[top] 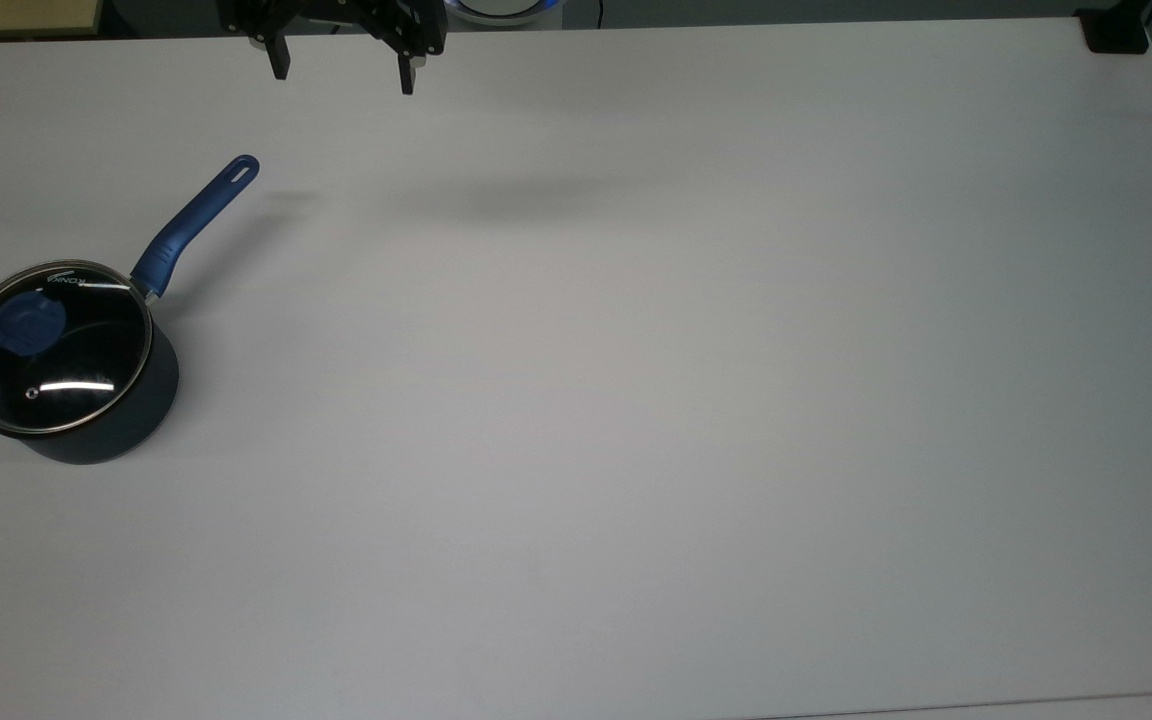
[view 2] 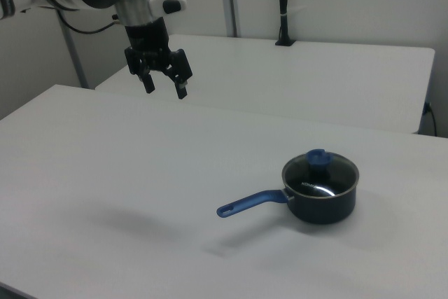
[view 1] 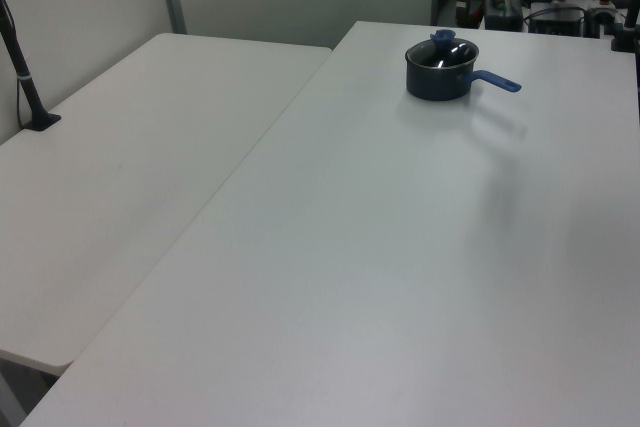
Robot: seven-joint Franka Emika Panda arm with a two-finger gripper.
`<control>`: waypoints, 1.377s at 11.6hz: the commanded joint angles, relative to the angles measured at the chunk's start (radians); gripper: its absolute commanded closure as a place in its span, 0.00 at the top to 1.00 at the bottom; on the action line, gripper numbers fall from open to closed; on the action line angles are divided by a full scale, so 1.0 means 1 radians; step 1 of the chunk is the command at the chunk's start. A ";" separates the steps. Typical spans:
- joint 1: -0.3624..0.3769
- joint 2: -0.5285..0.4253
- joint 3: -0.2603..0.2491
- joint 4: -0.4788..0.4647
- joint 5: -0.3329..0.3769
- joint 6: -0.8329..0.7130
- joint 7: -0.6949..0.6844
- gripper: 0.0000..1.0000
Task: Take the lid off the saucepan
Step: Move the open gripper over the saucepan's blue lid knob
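The saucepan (top: 101, 425) is small, round and dark navy, with a long blue handle (top: 194, 227) slotted at its end. It sits near the top view's left edge of the white bench (top: 636, 400). The lid (top: 53, 346) rests on it: clear glass, thin metal rim, round blue knob (top: 27, 321), small vent hole. White lettering on the glass is too small to read. My tool (view 2: 165, 86) hangs above the bench, well apart from the pan, fingers spread wide and holding nothing.
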 commanded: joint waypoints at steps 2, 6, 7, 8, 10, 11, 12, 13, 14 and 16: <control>-0.001 -0.026 0.008 -0.019 0.001 0.008 -0.009 1.00; -0.001 -0.026 0.009 -0.021 0.001 0.006 -0.009 1.00; -0.001 -0.026 0.009 -0.021 0.001 0.006 -0.009 1.00; -0.001 -0.026 0.009 -0.021 0.001 0.005 -0.009 1.00; -0.004 -0.027 0.009 -0.019 0.001 0.002 -0.015 1.00; -0.019 -0.029 0.009 -0.018 0.001 0.001 -0.020 1.00; -0.025 -0.029 0.009 -0.019 0.001 0.001 -0.027 1.00; -0.039 -0.029 0.009 -0.018 0.001 0.001 -0.067 1.00; -0.063 -0.027 0.009 -0.019 0.001 0.003 -0.154 1.00; -0.137 -0.006 0.009 -0.021 -0.001 0.023 -0.332 1.00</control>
